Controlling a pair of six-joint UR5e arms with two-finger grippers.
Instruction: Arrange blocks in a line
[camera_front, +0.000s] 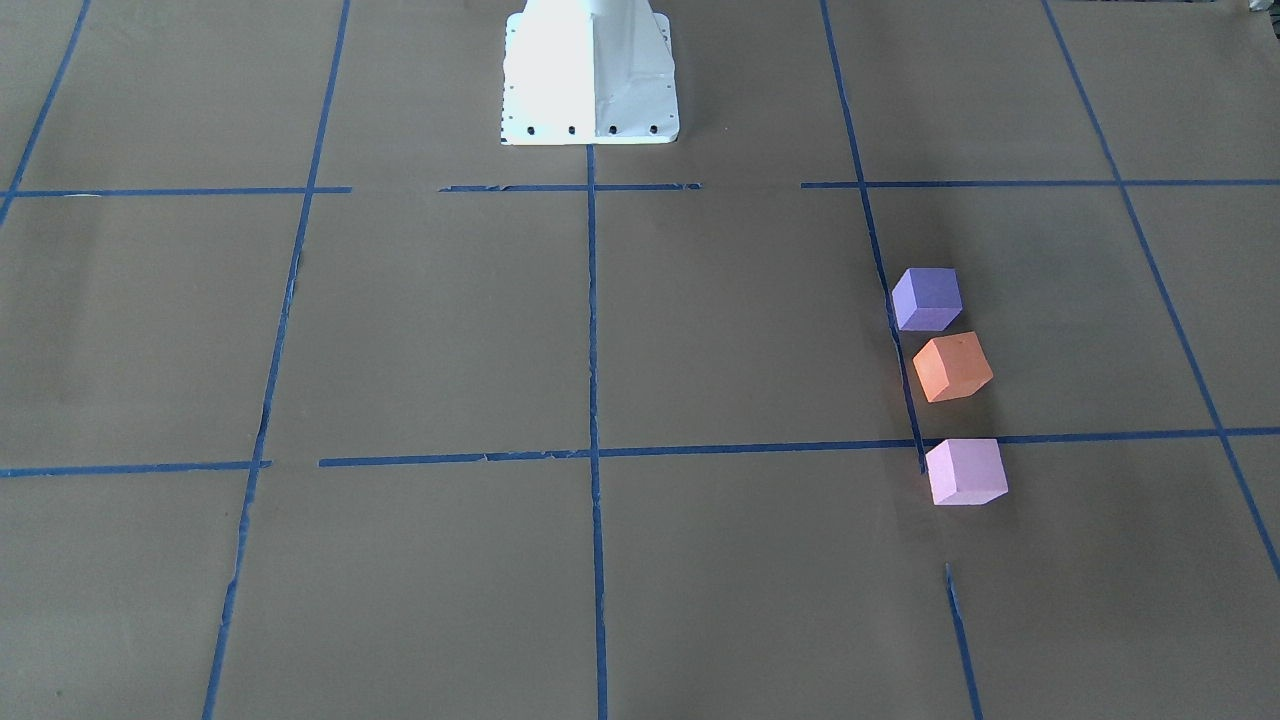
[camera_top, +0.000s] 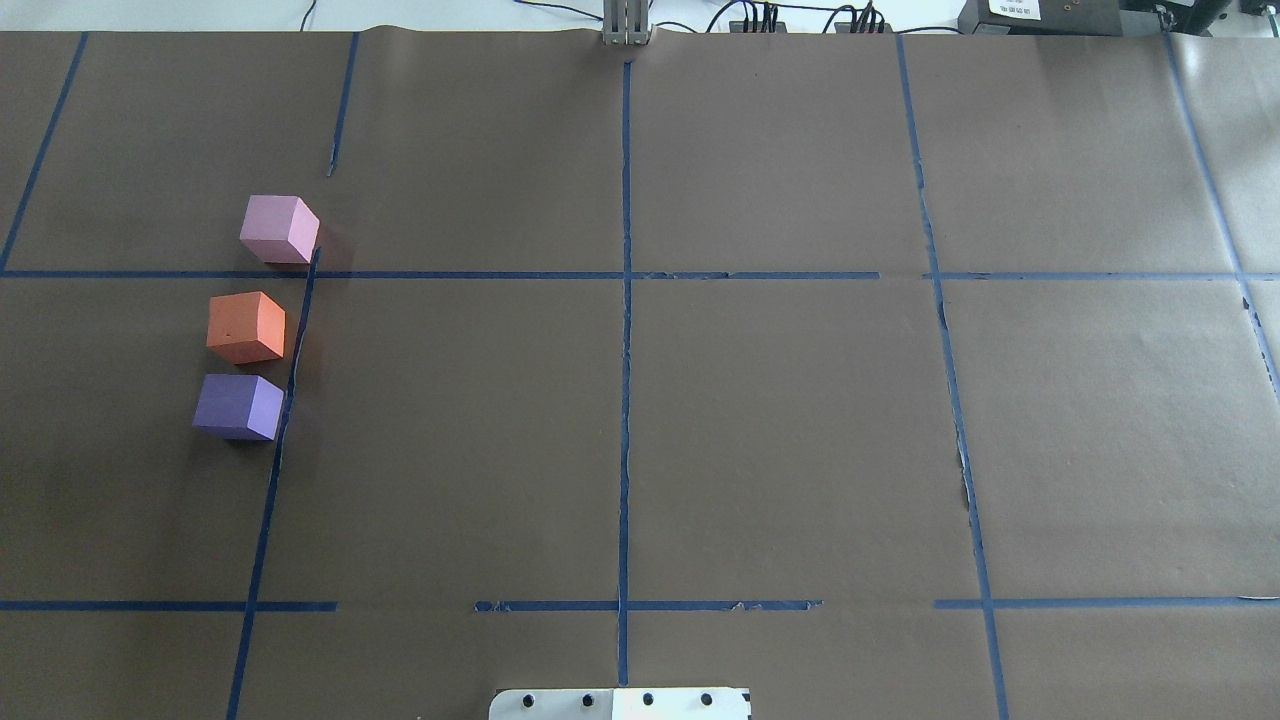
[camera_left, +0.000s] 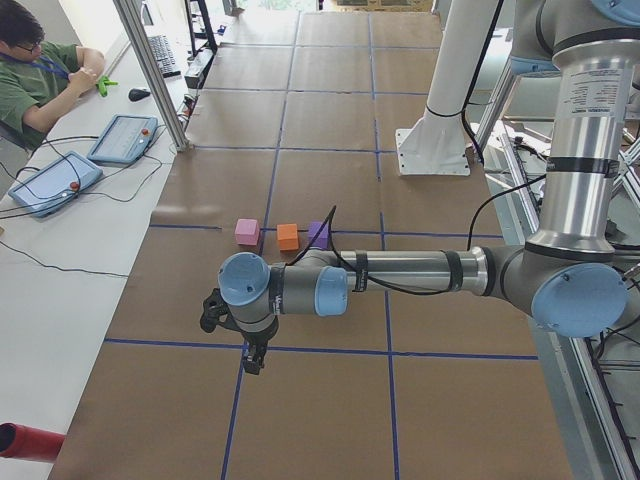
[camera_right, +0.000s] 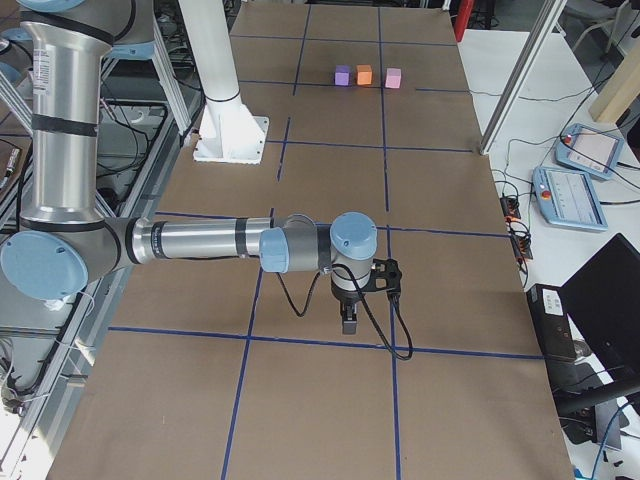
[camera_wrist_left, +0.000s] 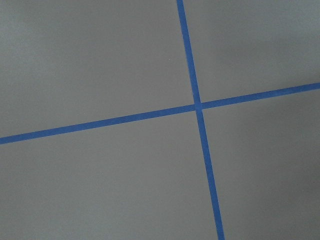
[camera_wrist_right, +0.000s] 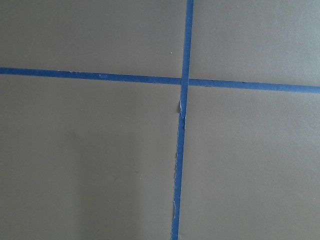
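My row of purple (camera_top: 238, 406), orange (camera_top: 246, 327), pink (camera_top: 279, 229) points toward the far edge, near the left end; left gripper (camera_left: 254, 358), right gripper (camera_right: 348, 320): can't tell their opening.

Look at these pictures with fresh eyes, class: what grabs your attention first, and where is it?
Three bright cubes stand out on the brown table, in a rough row on the robot's left side along a blue tape line: pale pink block farthest from the base, orange block in the middle, purple block nearest. The side views show the left arm and right arm stretched well above the table, clear of them.
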